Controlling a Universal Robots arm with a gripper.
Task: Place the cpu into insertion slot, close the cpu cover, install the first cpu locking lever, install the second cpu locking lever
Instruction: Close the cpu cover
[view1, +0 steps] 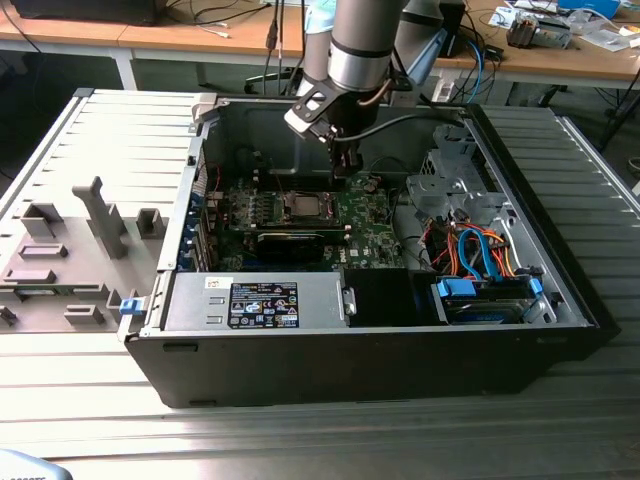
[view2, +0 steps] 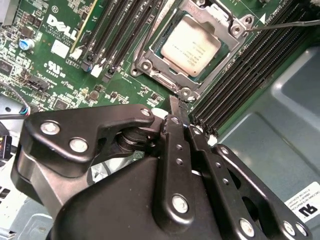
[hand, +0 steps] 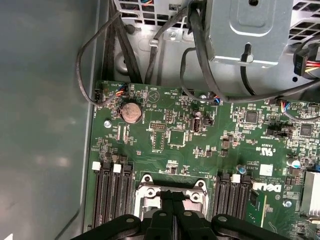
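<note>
Presently: an open computer case (view1: 330, 365) lies on its side across the middle of the slatted bench (view1: 400, 440). The green motherboard (view1: 370, 225) is flat on the case floor.

The arm reaches down into the case. The end effector (view2: 175, 107) has its fingers pressed together with nothing between them, tips hovering just beside the near edge of the insertion slot (view2: 185, 90).

The slot sits about mid-board, between banks of long black slots. The cpu cover (view2: 155, 50) looks to be down, framing the chip. The cpu (view2: 190, 48) is seated inside, silvery top showing through the opening.

A wire lever (view2: 285, 24) runs out from the slot's corner; I cannot tell if it is latched.

Judgement: placing is done, the cover likely too, and lever work is in hand. A push on so thin a wire calls for a squarely set tip, kept off the chip top.
</note>
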